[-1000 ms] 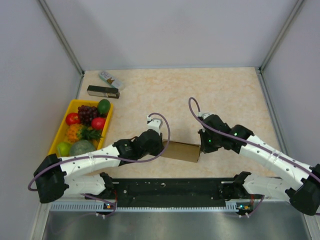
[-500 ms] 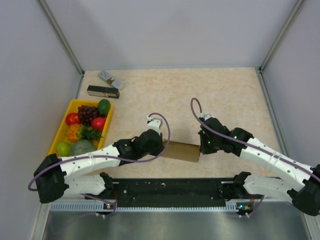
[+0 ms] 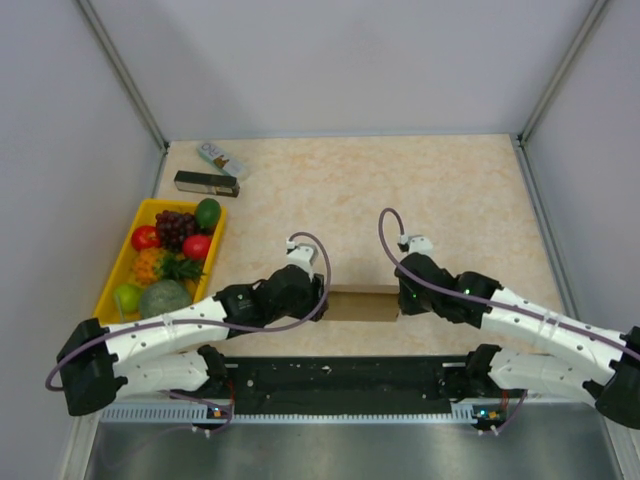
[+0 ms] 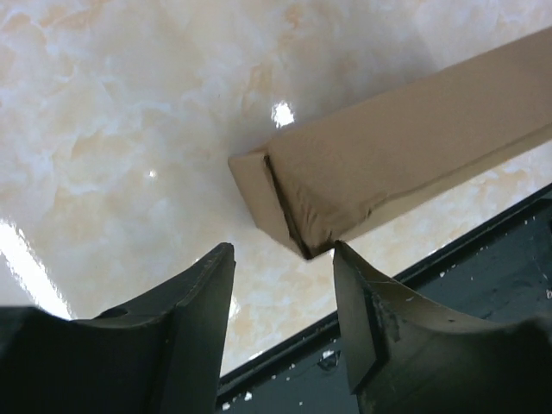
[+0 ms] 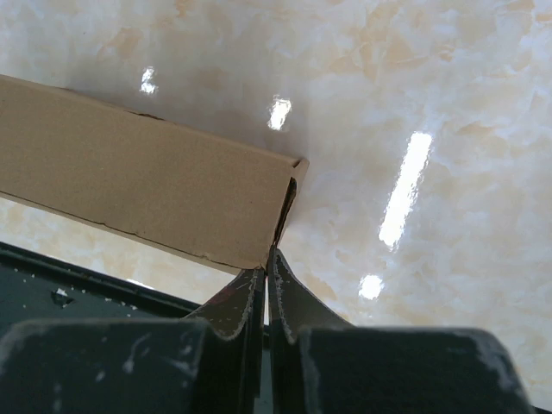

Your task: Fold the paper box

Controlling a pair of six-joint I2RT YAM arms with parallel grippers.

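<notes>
Since the paper box (image 3: pixel 362 303) lies near-centre on the surface (image 3: pixel 400 190), your left pincer (image 4: pixel 283 250) apart just off its left end, brace there while the right pincer (image 5: pixel 266 274), tips together, presses the right end squarely.

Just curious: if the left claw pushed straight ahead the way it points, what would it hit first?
Probably the paper box: its folded end sits just ahead of the open left gripper, though the gap is hard to judge.
</notes>
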